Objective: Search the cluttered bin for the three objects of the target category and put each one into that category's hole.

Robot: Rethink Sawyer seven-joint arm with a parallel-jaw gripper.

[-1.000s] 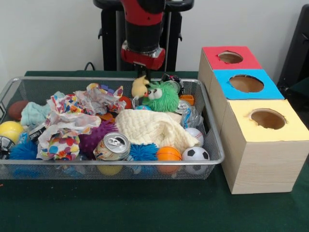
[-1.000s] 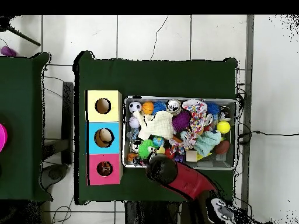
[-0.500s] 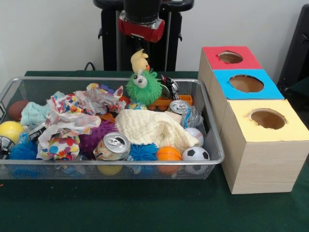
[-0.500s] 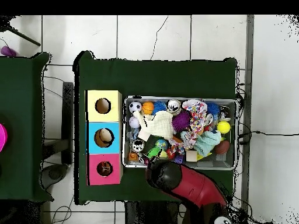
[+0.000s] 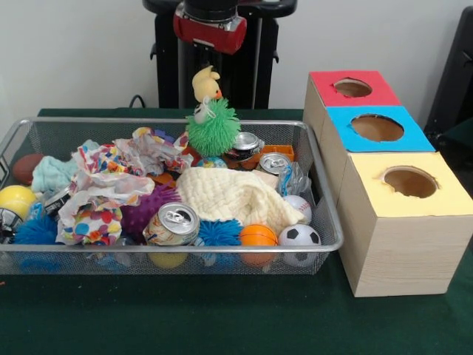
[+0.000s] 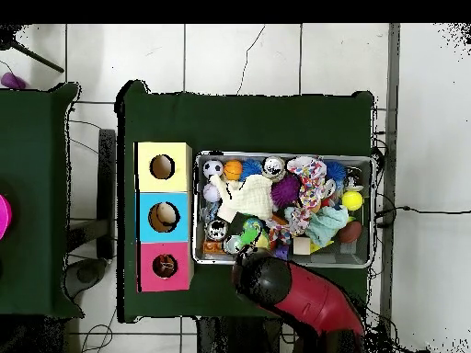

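The main risk from here, as I judge it, is a drop: the green fuzzy toy [image 5: 213,127] hangs in the air by what looks like a thin purchase on its yellow duck-like top [image 5: 205,83], so a swing toward the three boxes could shake it loose back into the wire bin [image 5: 325,214], or onto the green worktop [image 5: 222,318] beside it. Its soft spikes could also catch on the rim of a hole, since the toy looks fairly wide against the openings in the red box [image 5: 352,88], blue box [image 5: 377,127] and yellow box [image 5: 409,182]. Which hole is the right one cannot be told from here. The gripper [image 5: 210,61] sits directly above the bin's far wall, its fingers clenched on the yellow top of the toy, though the contact itself is partly hidden below the red collar of the arm [image 6: 294,292]. The toy hangs straight beneath the fingers, clear of the clutter, just above the silver can [image 5: 244,143] at the bin's far side and well apart from the cream cloth [image 5: 233,196] nearer the bin's middle. In the overhead view the arm covers the gripper, and only a green patch [image 6: 241,244] shows at the bin's edge nearest the red box.
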